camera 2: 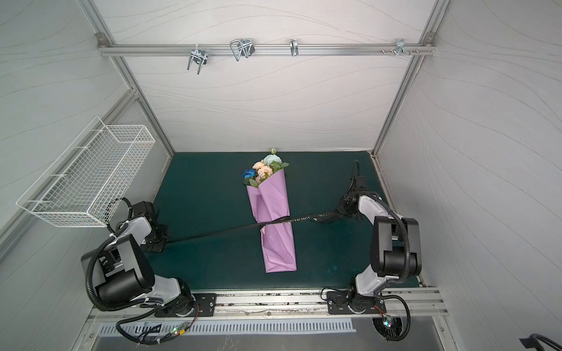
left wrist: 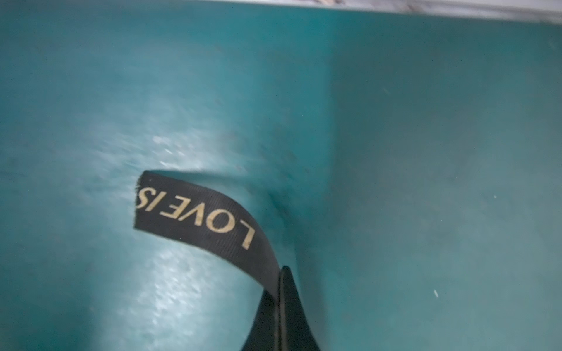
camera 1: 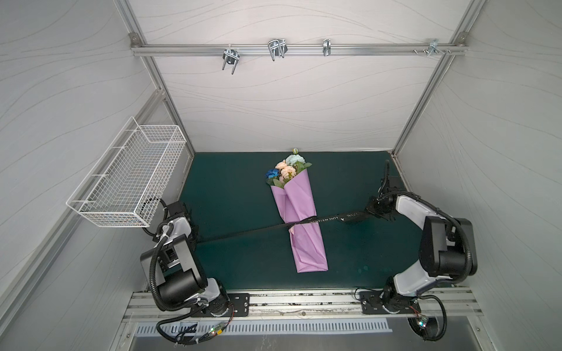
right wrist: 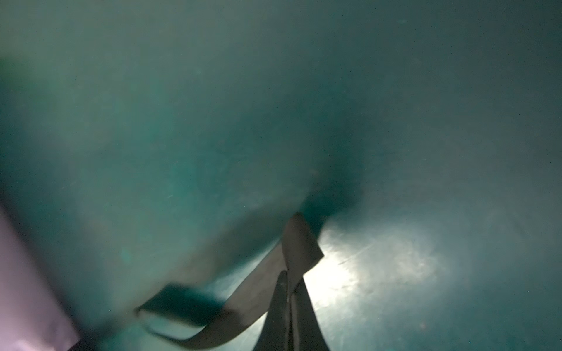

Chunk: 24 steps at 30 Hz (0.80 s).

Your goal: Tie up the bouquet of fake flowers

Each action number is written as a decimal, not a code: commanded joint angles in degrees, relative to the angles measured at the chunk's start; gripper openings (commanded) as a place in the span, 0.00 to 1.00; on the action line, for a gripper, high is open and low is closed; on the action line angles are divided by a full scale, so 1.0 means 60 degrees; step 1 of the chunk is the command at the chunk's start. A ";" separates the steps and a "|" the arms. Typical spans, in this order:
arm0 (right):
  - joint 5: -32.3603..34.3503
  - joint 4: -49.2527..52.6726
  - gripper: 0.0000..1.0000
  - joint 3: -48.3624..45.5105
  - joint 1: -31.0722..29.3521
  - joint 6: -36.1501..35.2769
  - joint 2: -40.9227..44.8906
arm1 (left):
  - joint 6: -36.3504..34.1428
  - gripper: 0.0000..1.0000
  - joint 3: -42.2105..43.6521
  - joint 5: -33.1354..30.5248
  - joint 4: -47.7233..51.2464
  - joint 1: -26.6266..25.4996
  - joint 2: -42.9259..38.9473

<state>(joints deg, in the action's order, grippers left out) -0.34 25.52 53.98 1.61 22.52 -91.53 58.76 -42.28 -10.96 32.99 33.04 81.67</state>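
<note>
Along the middle of the dark green bench [camera 1: 231,188] lies the bouquet of fake flowers [camera 1: 287,170] — peach, pale blue-white and deep blue roses with green leaves. Its heads point toward the back wall, and its stems are hidden inside a long cone of lilac paper [camera 1: 304,209] whose folded foot points at the front rail. One small bud pokes out past the heads, right at the bench's back edge.

A narrow black ribbon with gold lettering [camera 1: 252,232] crosses the paper a little below its middle, where the wrap is pinched in and a sliver of paler underside shows. From that crossing the ribbon runs straight and taut to either side.

The left claw [left wrist: 281,273] is clenched on one end near the bench's left edge. In the left wrist view its fingers meet on the band, and a short free tail reading "LOVE IS" curls out above the mat.

The right claw [right wrist: 289,279] is likewise clamped on the other end, well to the right of the bouquet. The right wrist view is blurred, but the fingers are pressed together on the band — a slack loop hangs beside them.

A white wire basket [camera 1: 130,182] hangs on the left wall, apart from all this.
</note>
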 commanded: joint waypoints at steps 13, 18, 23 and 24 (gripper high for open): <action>0.1082 -0.0137 0.00 0.0449 0.1907 0.0113 -0.0202 | -0.0196 0.00 -0.1024 -0.0199 -0.0219 0.1770 0.1110; 0.1213 -0.0179 0.00 0.0451 0.2371 0.0097 -0.0118 | -0.0228 0.00 -0.1250 -0.0109 -0.0332 0.2272 0.1108; 0.1226 -0.0224 0.00 0.0439 0.2632 0.0084 -0.0058 | -0.0329 0.00 -0.1791 -0.0110 -0.0327 0.2814 0.1240; 0.1200 -0.0252 0.00 0.0438 0.2646 0.0084 -0.0068 | -0.0347 0.00 -0.1898 -0.0117 -0.0318 0.2902 0.1267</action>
<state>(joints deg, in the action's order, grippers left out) 3.01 25.52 55.33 15.81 22.96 -92.33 57.28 -47.24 -7.86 33.65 45.76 89.10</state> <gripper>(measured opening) 0.049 0.047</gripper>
